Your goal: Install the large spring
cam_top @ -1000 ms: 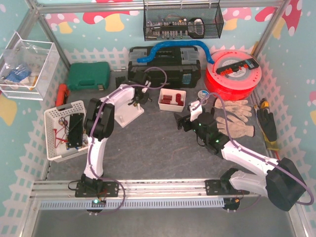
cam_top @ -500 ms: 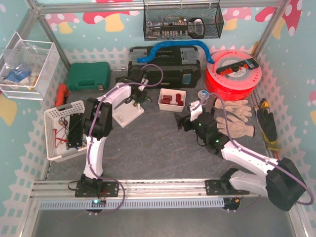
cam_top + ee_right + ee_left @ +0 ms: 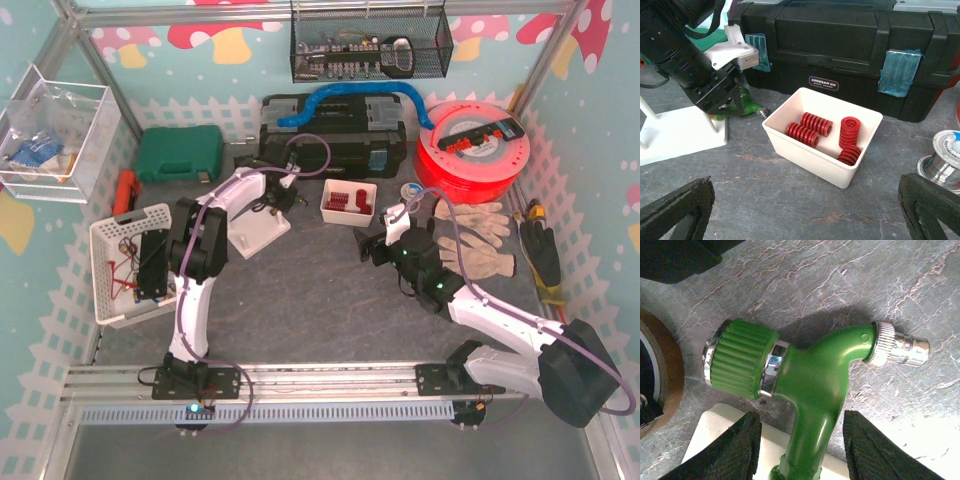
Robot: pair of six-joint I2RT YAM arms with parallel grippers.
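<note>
Step in hand, as judged: pick-up is not yet made, and the springs all lie in the bin. The left end effector [image 3: 802,415] is partly open and straddles the neck of the green spray gun [image 3: 815,375], with a gap on each side, so it is not clamping. The gun sits on a white stand [image 3: 675,132] near the far edge of the counter, left of centre. The right end effector [image 3: 805,200] is spread wide with nothing between its fingers. It hovers over bare counter, facing the white bin [image 3: 805,160], which stands just in front of the black toolbox [image 3: 830,45] at the middle of the far edge. Count: four red springs [image 3: 802,135] in the bin, two lying side by side at the left and two more at the right, one of them nearer the front wall. One bin, one spray gun, one stand, one toolbox. Which spring is the large one cannot be told with confidence here. The next move likely calls for the right end effector to advance over the bin, descend, and close on a single spring clear of its neighbours and the bin wall.
</note>
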